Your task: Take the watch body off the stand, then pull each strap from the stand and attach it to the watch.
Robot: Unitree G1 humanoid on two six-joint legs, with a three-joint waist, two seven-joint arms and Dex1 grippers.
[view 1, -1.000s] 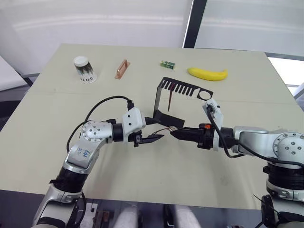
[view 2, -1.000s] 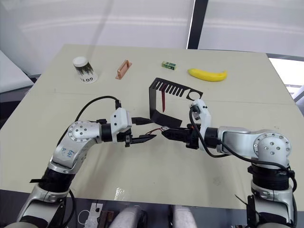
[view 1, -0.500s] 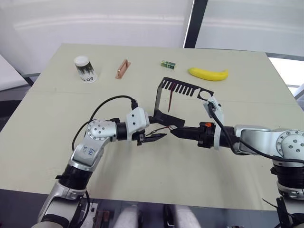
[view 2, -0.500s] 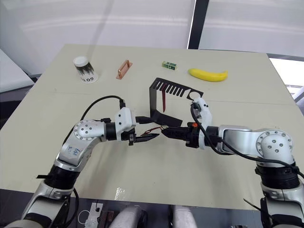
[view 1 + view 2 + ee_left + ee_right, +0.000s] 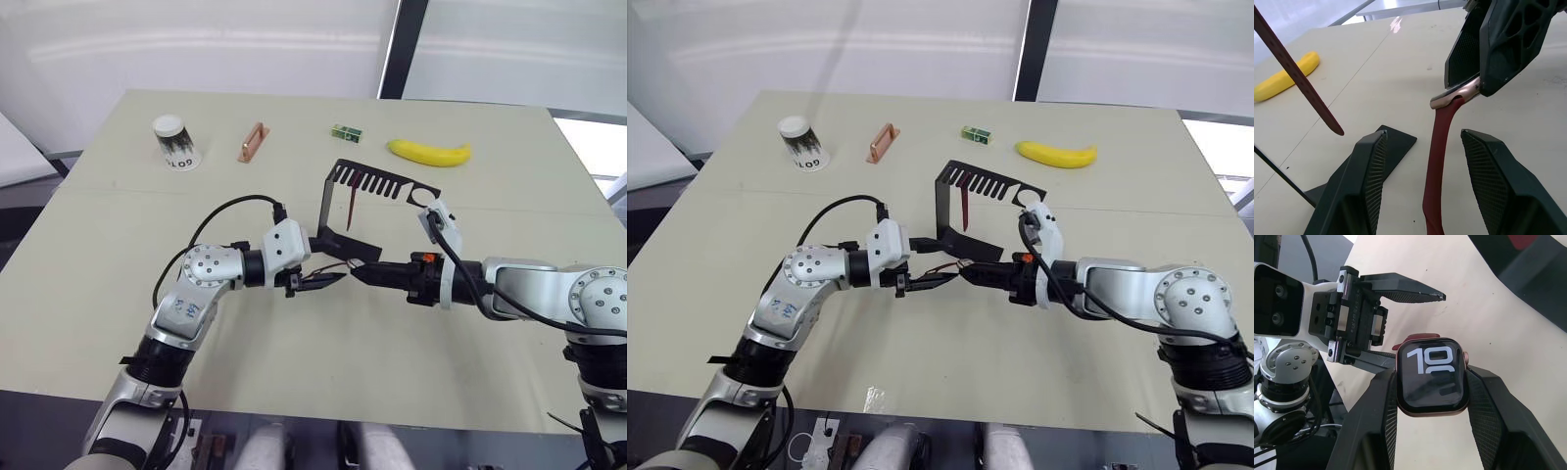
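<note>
First-strap step: right pincer [image 5: 1432, 401] pinches the dark-screened rounded-square watch body [image 5: 1432, 377] above the table [image 5: 118, 245], left pincer [image 5: 1425, 191] spread around its attached dark red flexible strap [image 5: 1439, 161]; next, probably seat it.

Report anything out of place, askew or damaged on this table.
Nothing looks damaged or spilled. The paper cup stands upside down at the far left. The right gripper is shut on the watch body with one dark red strap attached; the other strap hangs from the stand.
</note>
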